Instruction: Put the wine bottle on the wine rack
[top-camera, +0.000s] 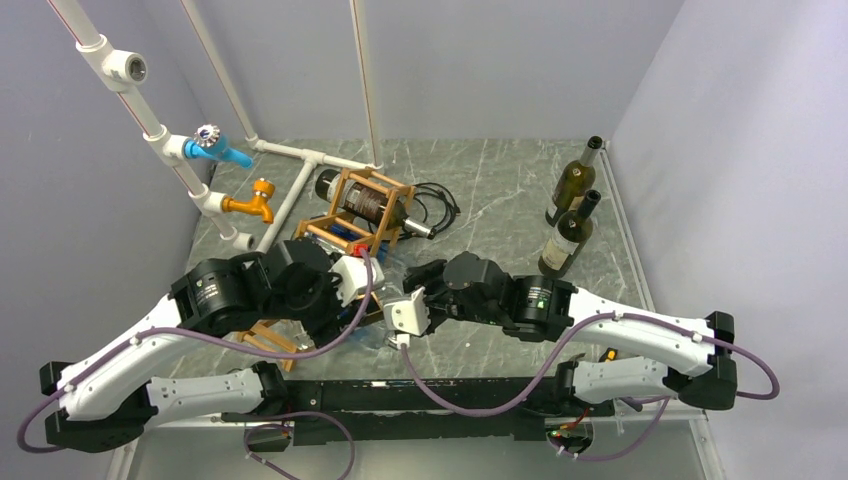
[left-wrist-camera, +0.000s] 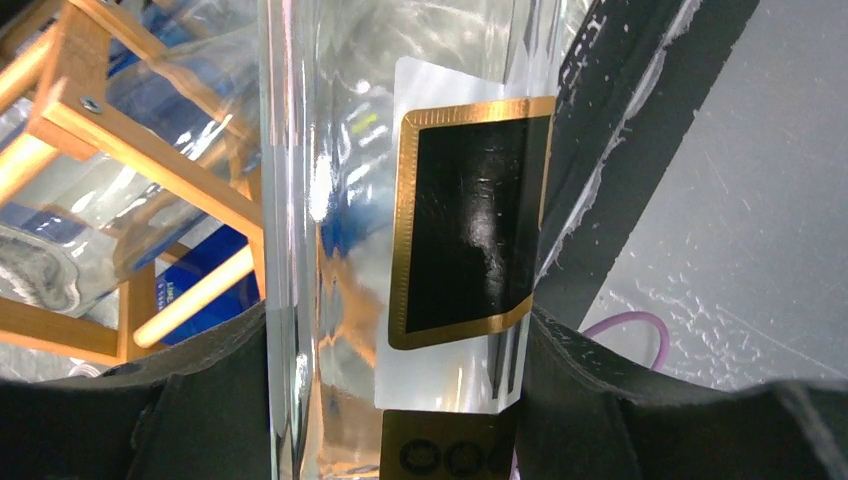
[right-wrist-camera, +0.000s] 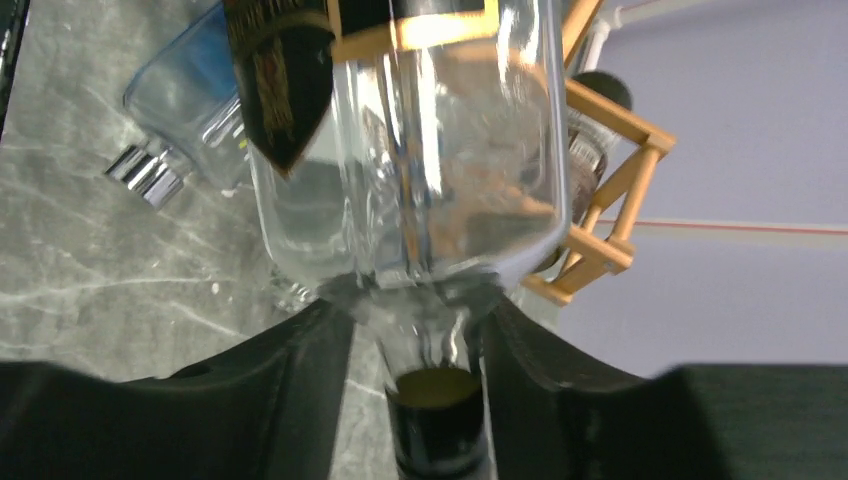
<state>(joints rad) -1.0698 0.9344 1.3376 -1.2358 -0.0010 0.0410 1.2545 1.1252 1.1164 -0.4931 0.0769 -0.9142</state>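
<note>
Wine bottle (left-wrist-camera: 340, 200) of clear glass, with a black and gold label, is held between the two arms just in front of the wine rack (top-camera: 350, 178), not in any of its cells. The left end effector (left-wrist-camera: 400, 400) is clamped on the bottle's body at the label, and the right end effector (right-wrist-camera: 420, 350) is closed round its neck just above the dark cap. A dark bottle (top-camera: 368, 203) lies in the rack's upper cell, and two green bottles (top-camera: 574, 180) stand at the worktop's (top-camera: 480, 200) far right.
</note>
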